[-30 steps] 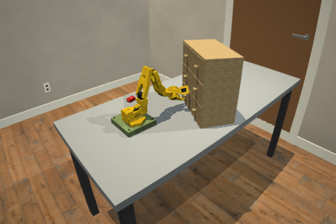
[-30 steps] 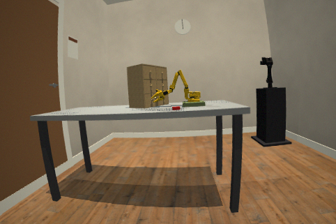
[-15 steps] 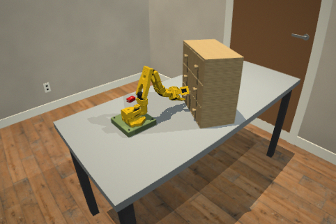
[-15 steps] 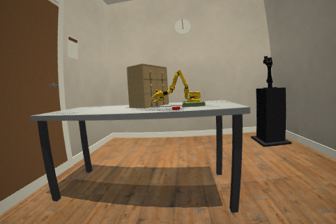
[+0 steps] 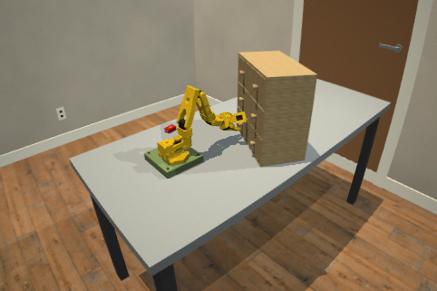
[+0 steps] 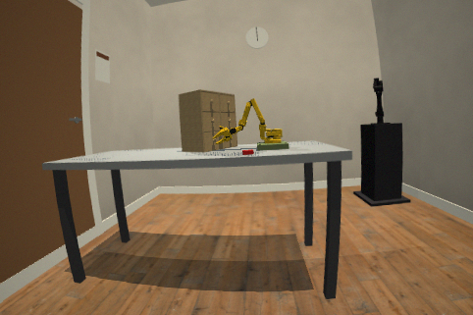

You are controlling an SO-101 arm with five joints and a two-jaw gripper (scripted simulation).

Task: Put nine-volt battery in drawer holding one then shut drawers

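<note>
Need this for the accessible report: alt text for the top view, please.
A small yellow arm on a green base plate reaches its open, empty gripper toward the knobbed front of a wooden drawer cabinet on a grey table. All drawers look shut. A small red battery lies on the table behind the arm.

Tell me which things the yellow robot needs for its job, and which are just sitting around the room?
For the job:
- red battery on the table
- wooden drawer chest, drawers all shut
- the arm's end effector, at the chest's front, holding nothing

Just sitting around:
- wall clock
- brown door
- black stand with another arm
- wall socket
</note>
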